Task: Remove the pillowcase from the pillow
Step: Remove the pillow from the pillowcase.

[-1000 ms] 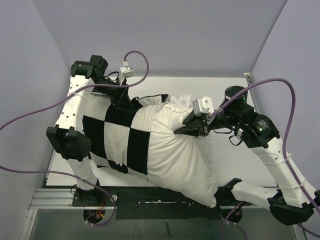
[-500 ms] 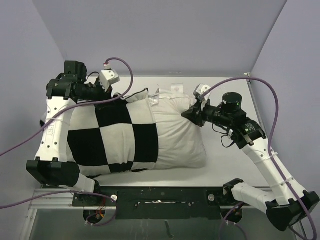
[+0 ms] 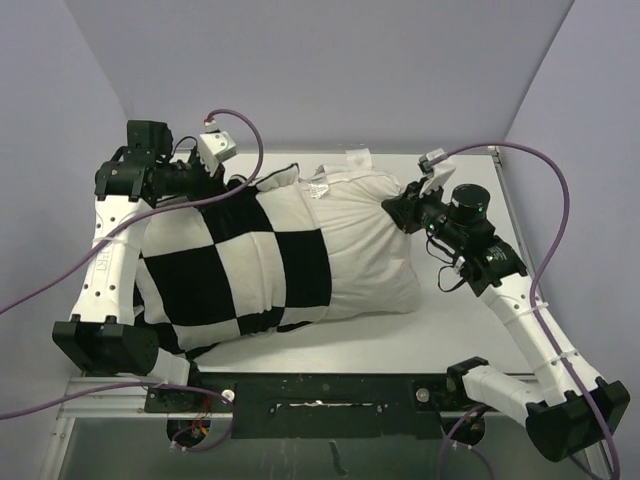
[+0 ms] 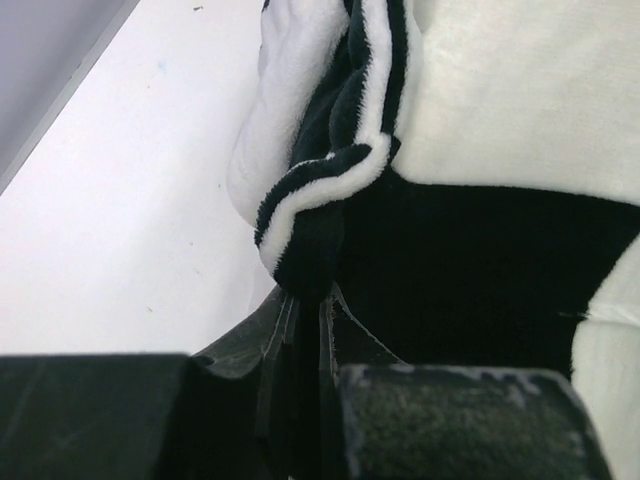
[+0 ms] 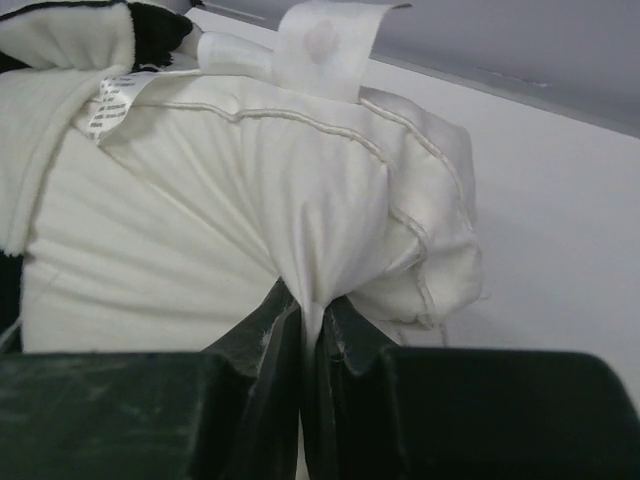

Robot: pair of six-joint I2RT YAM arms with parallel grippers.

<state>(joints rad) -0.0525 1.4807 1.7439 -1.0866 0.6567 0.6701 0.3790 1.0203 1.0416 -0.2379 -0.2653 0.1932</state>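
The black-and-white checkered pillowcase point(image 3: 235, 270) covers the left part of the plain white pillow point(image 3: 365, 245), which is held up over the table with its right part bare. My left gripper point(image 3: 232, 183) is at the case's far edge, shut on a bunched fold of the pillowcase point(image 4: 310, 235). My right gripper point(image 3: 400, 212) is at the pillow's far right corner, shut on a pinch of the white pillow fabric point(image 5: 320, 270). A white label point(image 5: 325, 45) and a small printed tag point(image 5: 112, 105) show on the pillow's end seam.
The white tabletop point(image 3: 470, 340) shows to the right of and in front of the pillow. Purple cables point(image 3: 520, 165) loop over both arms. Grey walls close in on the left, back and right. A black rail point(image 3: 320, 385) runs along the near edge.
The pillow is still held up and has shifted to the back. The right gripper moved right and back with the pillow corner; the left arm swung left, and the case still covers about as much of the pillow.
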